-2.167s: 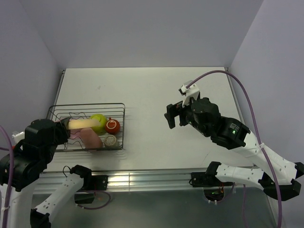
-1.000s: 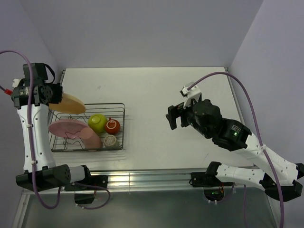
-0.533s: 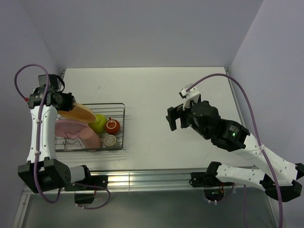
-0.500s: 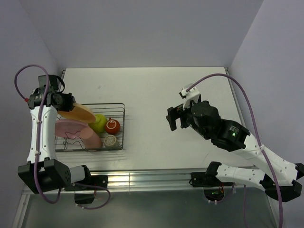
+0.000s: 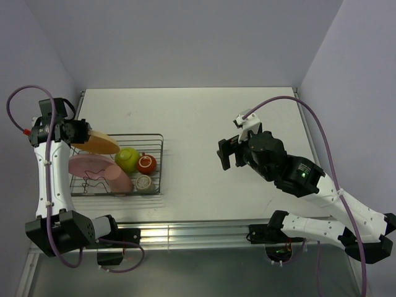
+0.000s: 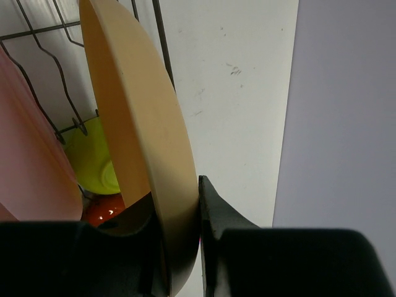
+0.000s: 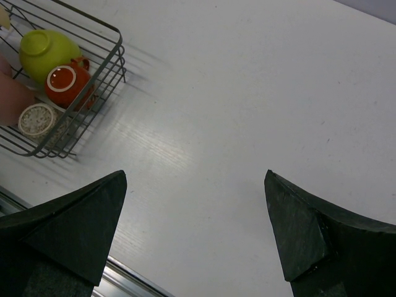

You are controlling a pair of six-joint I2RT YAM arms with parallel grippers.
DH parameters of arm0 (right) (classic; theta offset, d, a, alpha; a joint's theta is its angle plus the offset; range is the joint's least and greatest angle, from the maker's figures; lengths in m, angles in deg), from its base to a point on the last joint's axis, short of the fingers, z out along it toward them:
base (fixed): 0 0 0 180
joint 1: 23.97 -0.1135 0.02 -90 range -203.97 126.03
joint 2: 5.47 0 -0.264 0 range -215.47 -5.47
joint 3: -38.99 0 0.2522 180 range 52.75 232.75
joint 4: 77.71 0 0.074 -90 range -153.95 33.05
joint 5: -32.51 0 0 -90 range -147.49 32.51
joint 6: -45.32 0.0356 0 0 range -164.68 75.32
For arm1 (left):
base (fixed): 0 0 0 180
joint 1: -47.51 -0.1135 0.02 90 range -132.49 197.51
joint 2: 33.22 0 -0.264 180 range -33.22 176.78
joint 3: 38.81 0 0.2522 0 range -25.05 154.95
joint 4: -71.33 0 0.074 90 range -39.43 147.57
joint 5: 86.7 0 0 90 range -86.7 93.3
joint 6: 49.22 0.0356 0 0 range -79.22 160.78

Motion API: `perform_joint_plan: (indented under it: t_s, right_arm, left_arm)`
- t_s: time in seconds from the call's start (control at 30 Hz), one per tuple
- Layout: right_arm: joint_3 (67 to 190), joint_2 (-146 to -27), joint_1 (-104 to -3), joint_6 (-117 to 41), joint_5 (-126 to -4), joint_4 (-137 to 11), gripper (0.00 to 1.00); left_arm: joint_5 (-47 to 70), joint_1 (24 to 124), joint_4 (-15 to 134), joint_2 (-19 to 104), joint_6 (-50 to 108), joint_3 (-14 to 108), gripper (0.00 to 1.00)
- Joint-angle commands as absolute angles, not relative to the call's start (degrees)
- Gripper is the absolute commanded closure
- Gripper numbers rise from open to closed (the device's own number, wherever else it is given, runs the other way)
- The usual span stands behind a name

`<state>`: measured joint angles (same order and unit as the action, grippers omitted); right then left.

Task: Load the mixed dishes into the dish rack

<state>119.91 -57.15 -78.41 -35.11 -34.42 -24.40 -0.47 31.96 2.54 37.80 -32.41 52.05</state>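
Observation:
My left gripper (image 5: pixel 75 132) is shut on the rim of the yellow-orange plate (image 5: pixel 99 143), holding it tilted on edge above the back left of the dish rack (image 5: pixel 159 162). In the left wrist view the plate (image 6: pixel 148 154) is pinched between the fingers of this gripper (image 6: pixel 179 247). In the rack are the pink plate (image 5: pixel 85 164), the lime-green bowl (image 5: pixel 128 159), the red-orange mug (image 5: pixel 146 163), the salmon-pink cup (image 5: pixel 121 182) and the beige-grey cup (image 5: pixel 143 182). My right gripper (image 5: pixel 228 151) hangs open over bare table, well right of the rack, with nothing between its fingers (image 7: pixel 80 216).
The white table (image 5: pixel 198 117) runs back to the lilac walls, and a metal rail (image 5: pixel 185 232) lines its near edge. The left wall stands close beside the rack and the raised left arm. In the right wrist view, the rack's corner (image 7: pixel 117 59) is at upper left.
The left arm carried the yellow-orange plate from over the middle of the rack down to its back-left corner. The right arm stayed where it was, open.

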Motion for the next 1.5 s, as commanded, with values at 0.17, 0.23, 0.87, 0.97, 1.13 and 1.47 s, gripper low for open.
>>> perform_joint_plan:
  t_s: [0.17,0.23,0.87,0.97,1.13,1.47]
  right_arm:
    - [120.08,-56.71,-77.93,-35.01,-33.49,-26.16,0.0]
    - [120.07,-56.8,-77.85,-35.01,-33.67,-26.25,0.0]
    - [120.6,-57.15,-77.85,-34.92,-33.58,-25.81,0.0]
    - [120.78,-57.32,-77.85,-34.92,-33.58,-25.81,0.0]
    - [120.87,-57.41,-77.85,-34.92,-33.67,-25.81,0.0]
    - [121.13,-57.59,-77.85,-34.66,-34.28,-25.72,0.0]
  left_arm:
    - [2.51,29.58,7.21,33.84,-32.44,45.96,1.0]
    - [2.33,29.58,7.12,33.84,-31.74,45.35,1.0]
    - [4.7,24.4,8.17,33.22,-30.68,35.94,0.6]
    - [5.05,23.69,7.73,33.49,-30.42,36.03,0.46]
    - [5.32,22.64,7.29,33.92,-29.89,36.47,0.23]
    - [4.97,22.46,2.47,34.8,-29.8,43.4,0.15]
